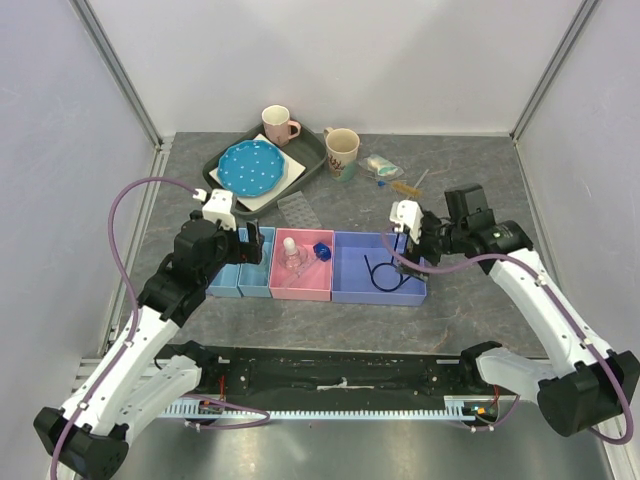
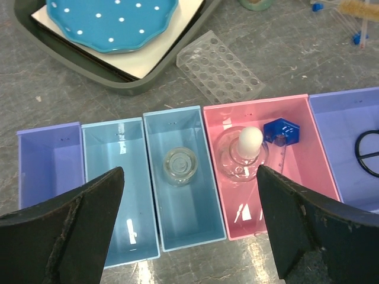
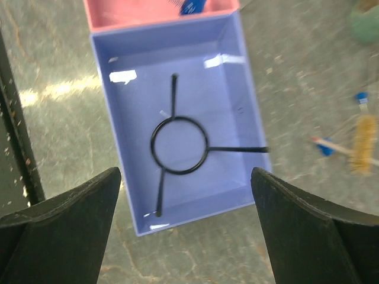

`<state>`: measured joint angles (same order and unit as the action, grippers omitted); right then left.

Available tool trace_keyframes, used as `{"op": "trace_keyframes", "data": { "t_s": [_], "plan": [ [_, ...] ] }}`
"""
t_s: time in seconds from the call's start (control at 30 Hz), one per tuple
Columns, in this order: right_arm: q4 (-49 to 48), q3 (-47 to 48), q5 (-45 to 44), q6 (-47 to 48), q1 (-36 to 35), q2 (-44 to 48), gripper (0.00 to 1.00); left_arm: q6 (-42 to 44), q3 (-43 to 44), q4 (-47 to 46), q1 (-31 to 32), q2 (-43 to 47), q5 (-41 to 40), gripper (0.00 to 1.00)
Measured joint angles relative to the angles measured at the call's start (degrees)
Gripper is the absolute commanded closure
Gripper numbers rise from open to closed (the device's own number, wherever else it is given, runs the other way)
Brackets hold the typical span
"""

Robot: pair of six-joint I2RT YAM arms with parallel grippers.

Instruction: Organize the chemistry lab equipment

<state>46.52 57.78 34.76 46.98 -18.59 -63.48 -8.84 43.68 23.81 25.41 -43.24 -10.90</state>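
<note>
The left wrist view's edge crops the thin black looped wire (image 2: 368, 155); blue-tipped sticks (image 3: 325, 145) look blurred.

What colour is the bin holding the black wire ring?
Purple bin, best seen in the right wrist view.

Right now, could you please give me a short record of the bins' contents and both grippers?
purple bin: wire ring
pink bin: bottle, blue cap
right blue bin: clear jar
welled tray: on table, beyond pink bin
left gripper: open, over right blue bin
right gripper: open, over purple bin
</note>
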Motion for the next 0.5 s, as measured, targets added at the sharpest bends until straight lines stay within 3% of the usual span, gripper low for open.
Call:
{"op": "trace_keyframes", "data": {
  "t_s": [0.2,0.5],
  "plan": [
    [-5.46,4.52,1.44,-9.62,4.07,0.31,0.02,-3.56,2.19,0.11,-0.02,-4.44,5.84,0.00],
    [-15.63,3.45,10.56,-24.85,17.44,-7.19,0.01,-16.68,15.08,2.62,-0.07,-20.59,12.22,0.02]
  ]
}}
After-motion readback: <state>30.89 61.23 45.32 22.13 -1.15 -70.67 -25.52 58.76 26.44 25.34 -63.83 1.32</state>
